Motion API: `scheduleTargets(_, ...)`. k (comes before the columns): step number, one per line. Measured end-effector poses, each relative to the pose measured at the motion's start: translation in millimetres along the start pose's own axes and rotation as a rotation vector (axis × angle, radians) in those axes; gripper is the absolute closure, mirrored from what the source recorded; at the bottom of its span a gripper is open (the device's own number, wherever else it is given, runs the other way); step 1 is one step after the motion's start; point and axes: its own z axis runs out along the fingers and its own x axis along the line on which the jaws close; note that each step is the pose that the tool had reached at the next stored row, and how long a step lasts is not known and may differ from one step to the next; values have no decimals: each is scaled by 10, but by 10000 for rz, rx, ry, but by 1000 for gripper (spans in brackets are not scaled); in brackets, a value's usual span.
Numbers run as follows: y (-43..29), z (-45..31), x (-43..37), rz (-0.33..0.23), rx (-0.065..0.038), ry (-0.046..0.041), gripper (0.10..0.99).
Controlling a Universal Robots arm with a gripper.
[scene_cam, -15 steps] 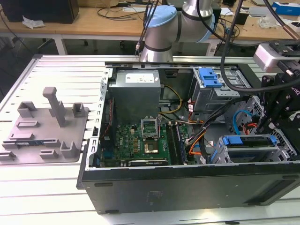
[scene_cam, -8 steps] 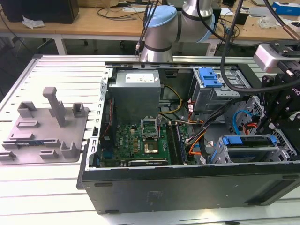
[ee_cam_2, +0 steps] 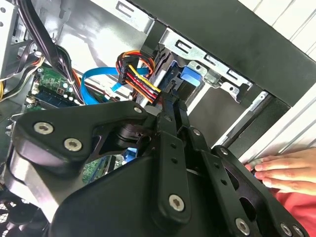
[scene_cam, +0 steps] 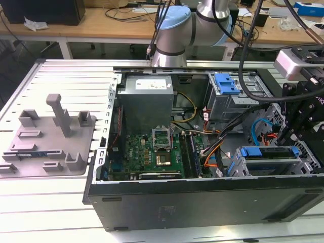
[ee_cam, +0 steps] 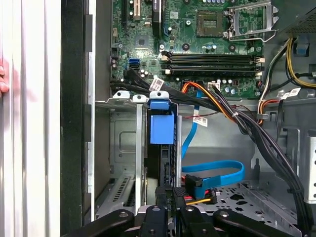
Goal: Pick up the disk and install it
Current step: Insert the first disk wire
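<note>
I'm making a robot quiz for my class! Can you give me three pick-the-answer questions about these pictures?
1. Where is the disk? A on the floor; B in the drive cage; C on a chair.
2. What colour is the flat cable beside the cage? A blue; B pink; C white.
3. The computer case is: A shut; B wrapped; C open.
Answers: B, its blue bracket sits in the cage slot; A, the cable is bright blue; C, the motherboard shows.
</note>
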Motion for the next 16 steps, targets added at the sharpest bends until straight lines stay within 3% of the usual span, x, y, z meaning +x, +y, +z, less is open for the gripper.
scheduleTargets(16,17,38,5,-295,6,-3,922)
